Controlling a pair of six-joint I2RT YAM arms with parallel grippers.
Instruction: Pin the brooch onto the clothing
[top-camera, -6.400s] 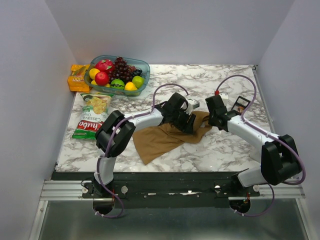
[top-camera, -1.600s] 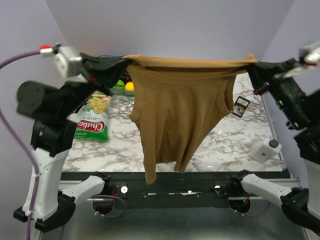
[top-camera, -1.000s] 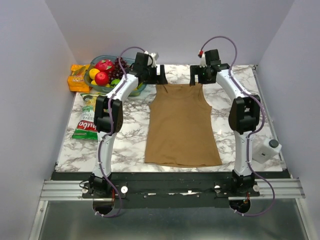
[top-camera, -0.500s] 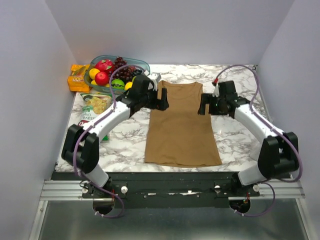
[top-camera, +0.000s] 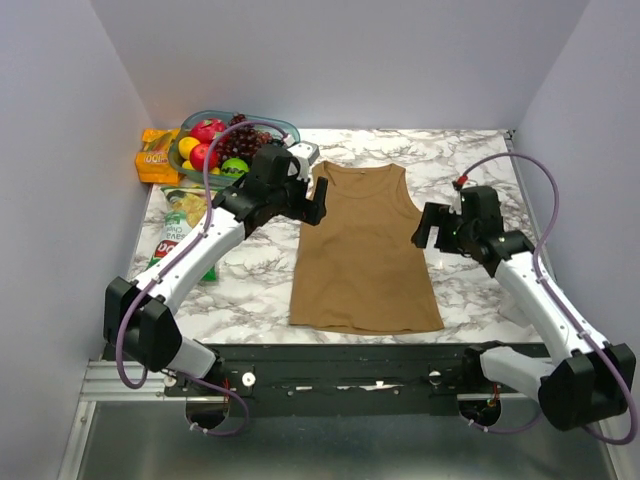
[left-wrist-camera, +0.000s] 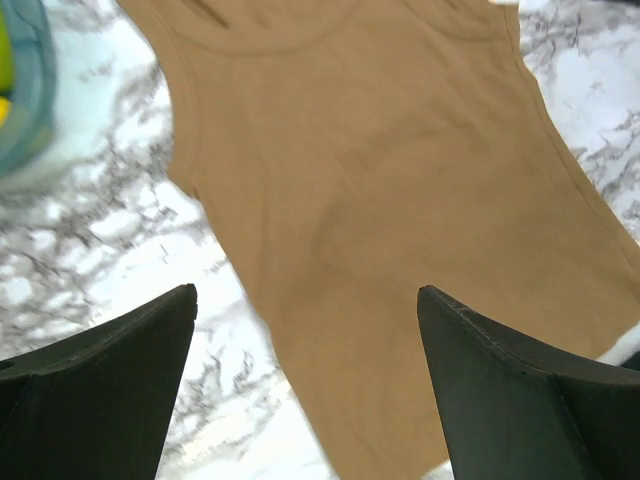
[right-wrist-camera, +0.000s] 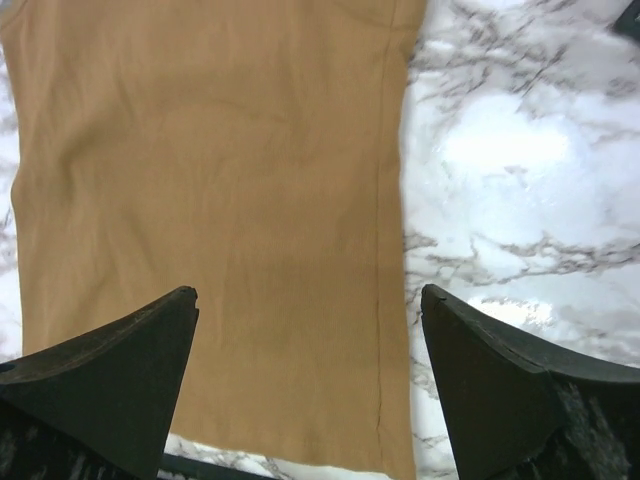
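The clothing (top-camera: 362, 250), a tan-brown tank top, lies spread flat on the marble table (top-camera: 470, 170) with its neck toward the far side. My left gripper (top-camera: 318, 203) hovers open over the top's left shoulder. In the left wrist view the clothing (left-wrist-camera: 380, 180) fills the space beyond my left gripper (left-wrist-camera: 305, 290), which has nothing between its fingers. My right gripper (top-camera: 424, 227) hangs open at the top's right edge. In the right wrist view my right gripper (right-wrist-camera: 308, 292) spans the side seam of the clothing (right-wrist-camera: 210, 180) and is empty. The brooch is out of view.
A clear bowl of fruit (top-camera: 215, 140) stands at the far left, with an orange packet (top-camera: 155, 160) beside it. A green-and-white chips bag (top-camera: 178, 240) lies partly under the left arm. The bowl's rim (left-wrist-camera: 20, 100) shows in the left wrist view.
Both grippers have drawn back from the top's shoulder straps at the far edge toward the near side, the right one also moving right. The top lies flat and unmoved.
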